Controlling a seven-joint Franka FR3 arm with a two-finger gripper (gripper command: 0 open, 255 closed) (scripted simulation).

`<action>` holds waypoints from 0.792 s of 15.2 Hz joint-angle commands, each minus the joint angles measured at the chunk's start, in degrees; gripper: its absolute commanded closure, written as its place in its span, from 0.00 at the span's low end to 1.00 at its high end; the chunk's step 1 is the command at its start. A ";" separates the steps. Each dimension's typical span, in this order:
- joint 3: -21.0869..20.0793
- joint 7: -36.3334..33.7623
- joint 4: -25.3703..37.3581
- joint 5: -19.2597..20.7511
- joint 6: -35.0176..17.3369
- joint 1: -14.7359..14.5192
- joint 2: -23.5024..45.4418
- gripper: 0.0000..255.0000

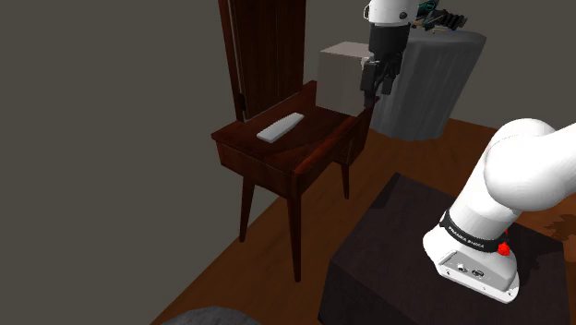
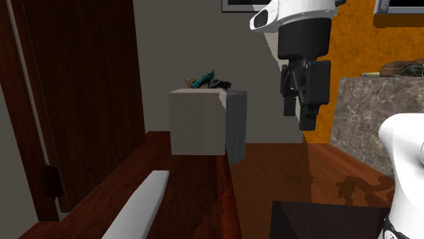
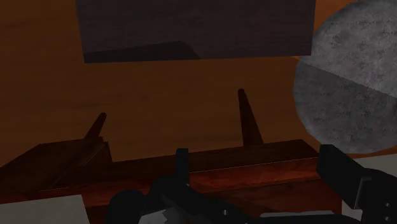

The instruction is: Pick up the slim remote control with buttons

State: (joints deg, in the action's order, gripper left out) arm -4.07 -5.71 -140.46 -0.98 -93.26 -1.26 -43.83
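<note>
We see the slim light-grey remote control (image 1: 281, 127) lying flat near the middle of the dark red-brown wooden tabletop (image 1: 309, 148). Farther off, our all-black hand (image 1: 378, 89) hangs above the tabletop's far edge, spread apart and empty, well apart from the remote.

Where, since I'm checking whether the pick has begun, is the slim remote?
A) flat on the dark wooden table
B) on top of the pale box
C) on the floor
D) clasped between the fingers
A: the pale remote lies flat on the dark wooden table, and the gripper hangs in the air apart from it.
</note>
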 commanded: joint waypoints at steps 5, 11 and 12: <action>-5.34 -14.00 1.93 -3.55 -5.59 2.55 7.12 0.00; -11.95 -34.47 7.78 -5.51 -13.32 7.12 19.78 0.00; -12.80 -37.88 9.03 -5.39 -14.45 7.87 22.02 0.00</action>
State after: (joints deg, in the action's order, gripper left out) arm -15.89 -39.63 -132.97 -6.38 -106.61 5.79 -24.22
